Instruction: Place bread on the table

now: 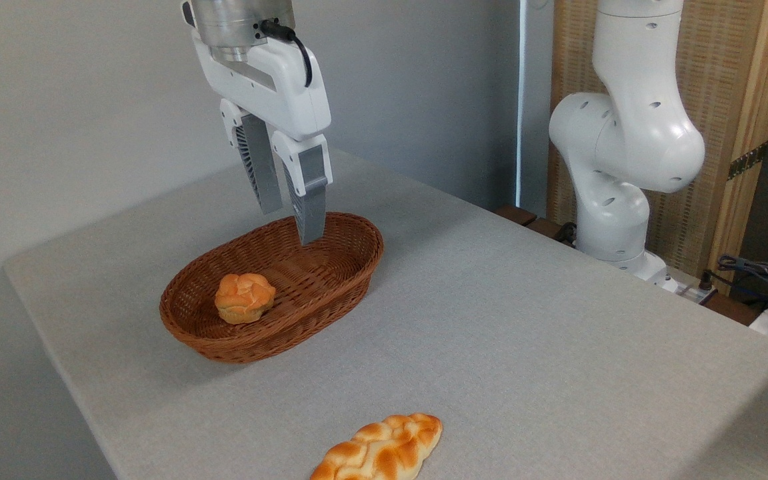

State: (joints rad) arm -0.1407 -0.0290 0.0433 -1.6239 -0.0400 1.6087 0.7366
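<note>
The bread (381, 451), a long braided golden-orange loaf, lies flat on the grey table (524, 313) near its front edge, partly cut off by the picture's bottom. My gripper (291, 225) hangs open above the back end of the brown wicker basket (351, 283), its two grey fingers apart with nothing between them. It is far from the loaf, up and to the left of it.
A small round orange bun (245, 297) sits inside the basket toward its left end. The arm's white base (614, 220) stands at the table's back right. Cables (757, 273) lie at the far right edge.
</note>
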